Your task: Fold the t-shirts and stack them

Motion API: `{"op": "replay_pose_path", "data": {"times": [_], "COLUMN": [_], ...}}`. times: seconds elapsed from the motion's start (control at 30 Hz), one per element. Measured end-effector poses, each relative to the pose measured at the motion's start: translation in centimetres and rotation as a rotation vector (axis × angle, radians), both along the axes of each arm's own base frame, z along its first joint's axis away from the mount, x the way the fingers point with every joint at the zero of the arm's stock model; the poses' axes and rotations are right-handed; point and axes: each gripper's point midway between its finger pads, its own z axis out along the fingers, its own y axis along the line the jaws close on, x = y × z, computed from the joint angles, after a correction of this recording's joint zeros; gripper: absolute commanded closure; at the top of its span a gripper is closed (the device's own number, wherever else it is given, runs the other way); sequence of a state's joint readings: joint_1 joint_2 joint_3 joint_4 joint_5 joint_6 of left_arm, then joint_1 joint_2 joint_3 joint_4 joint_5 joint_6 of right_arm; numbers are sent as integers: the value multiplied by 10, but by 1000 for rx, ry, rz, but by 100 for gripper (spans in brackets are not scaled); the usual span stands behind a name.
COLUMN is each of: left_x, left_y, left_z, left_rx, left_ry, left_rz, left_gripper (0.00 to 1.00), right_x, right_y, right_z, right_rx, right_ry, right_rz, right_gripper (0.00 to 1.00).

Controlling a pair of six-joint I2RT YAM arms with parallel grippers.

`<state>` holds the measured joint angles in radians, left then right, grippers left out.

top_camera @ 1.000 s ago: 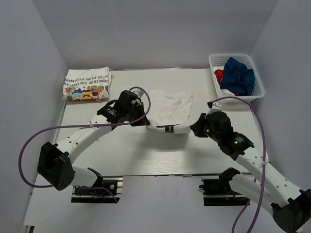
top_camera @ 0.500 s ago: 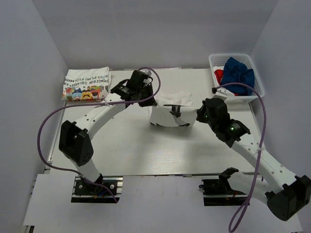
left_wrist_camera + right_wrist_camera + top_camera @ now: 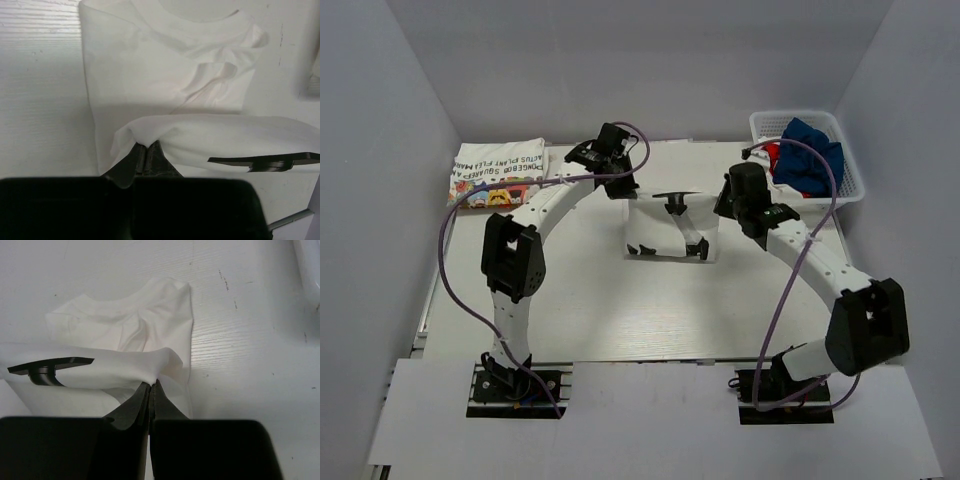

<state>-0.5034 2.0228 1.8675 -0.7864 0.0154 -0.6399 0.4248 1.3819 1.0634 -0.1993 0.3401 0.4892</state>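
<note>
You have one garment between both claws. The white soft cloth t-shirt with black marks lies near the middle of the white table, a little toward 12 o'clock. One edge of it is raised above the rest, which lies flat on the tabletop. The left gripper has its jaws pressed tight on a corner of that raised edge, at the shirt's 10 o'clock side. The right gripper is clamped the same way on the opposite corner, at about 2 o'clock, so the cloth hangs stretched between them. Two things sit around the work. At the table's 10 o'clock corner rests a folded white t-shirt with colourful print and black lettering, and the left arm's white link passes just beside its 4 o'clock corner. At 2 o'clock stands a white plastic lattice basket, with the right arm's wrist near its 8 o'clock corner. A purple cable loops wide off the left arm, and a second purple cable arcs past the basket's near rim. That makes two shirts on the table. In the basket there is one crumpled navy blue t-shirt and a patch of red cloth, too hidden to tell more.
</note>
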Motion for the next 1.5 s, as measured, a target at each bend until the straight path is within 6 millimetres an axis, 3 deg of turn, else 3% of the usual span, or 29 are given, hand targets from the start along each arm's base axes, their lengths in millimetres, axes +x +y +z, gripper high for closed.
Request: {"op": "replay_pose_path", "data": {"times": [0.23, 0.33, 0.4, 0.43, 0.47, 0.5, 0.53, 0.57, 0.67, 0.73, 0.87, 1.1, 1.33, 1.5], "left_x": [32, 50, 65, 72, 82, 91, 100, 108, 125, 130, 134, 100, 57, 45], "left_y": [5, 2, -2, -3, -4, -4, -5, -4, 2, 6, 8, -20, -5, 9], "left_z": [-20, -30, -37, -40, -46, -50, -55, -60, -72, -71, -57, -42, -84, -101], "left_rx": [-18, -42, -60, -65, -69, -72, -80, -85, -97, -109, -134, -147, 19, 85], "left_ry": [11, -3, -16, -24, -31, -43, -50, -55, -74, -86, -142, -155, -41, 5], "left_rz": [26, 17, 11, 10, 13, 13, 22, 30, 46, 49, 20, -139, -172, -215], "left_gripper": [98, 88, 74, 62, 13, 0, 0, 0, 0, 0, 0, 0, 0, 0], "right_x": [42, 64, 80, 88, 96, 104, 115, 124, 152, 159, 152, 90, 34, 14], "right_y": [2, 1, 1, 1, 2, 2, 3, 4, 13, 18, 26, 30, 25, 20], "right_z": [-26, -39, -51, -58, -67, -74, -81, -85, -92, -89, -75, -54, -55, -47], "right_rx": [39, 51, 57, 61, 66, 69, 75, 87, 113, 128, 154, 211, 243, 238], "right_ry": [56, 76, 98, 109, 126, 143, 156, 165, 169, 164, 147, 143, 154, 135], "right_rz": [28, 31, 31, 32, 36, 33, 35, 32, 78, 102, 159, 241, 266, 267], "right_gripper": [100, 100, 100, 100, 82, 61, 26, 10, 10, 10, 10, 10, 10, 10]}}
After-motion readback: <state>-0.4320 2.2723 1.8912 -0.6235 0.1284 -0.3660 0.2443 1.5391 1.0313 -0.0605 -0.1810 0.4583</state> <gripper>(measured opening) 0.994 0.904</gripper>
